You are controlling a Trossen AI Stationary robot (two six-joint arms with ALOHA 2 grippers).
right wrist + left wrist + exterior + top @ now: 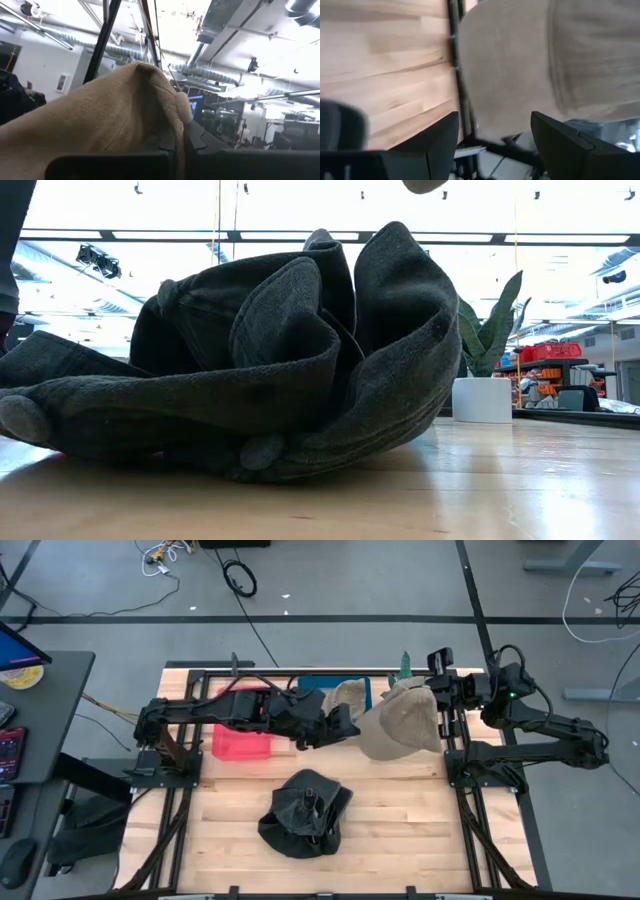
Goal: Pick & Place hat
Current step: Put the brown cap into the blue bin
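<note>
A tan knitted hat [400, 720] hangs lifted over the table's far right part, held by my right gripper [432, 690], which is shut on it. In the right wrist view the hat [100, 120] fills the space before the gripper [178, 132]. My left gripper [350, 726] is open right beside the hat's left edge. In its wrist view the hat [520, 65] hangs just beyond the gripper [495, 135]; whether they touch I cannot tell. A black hat [305, 812] lies crumpled on the table's near middle and looms large in the low view [270, 360]. My right gripper pinches a fold of the tan hat's cloth near its upper edge [176, 107] between its two fingers. The hat is lifted clear of the table and hangs from the fingers, spreading toward the table's left.
A red bin [240, 743] and a blue bin [318, 686] sit along the far edge under the left arm; a second tan item [347, 695] lies in the blue bin. A potted plant [482, 395] stands on the table at its far edge. Bare wood [400, 820] surrounds the black hat.
</note>
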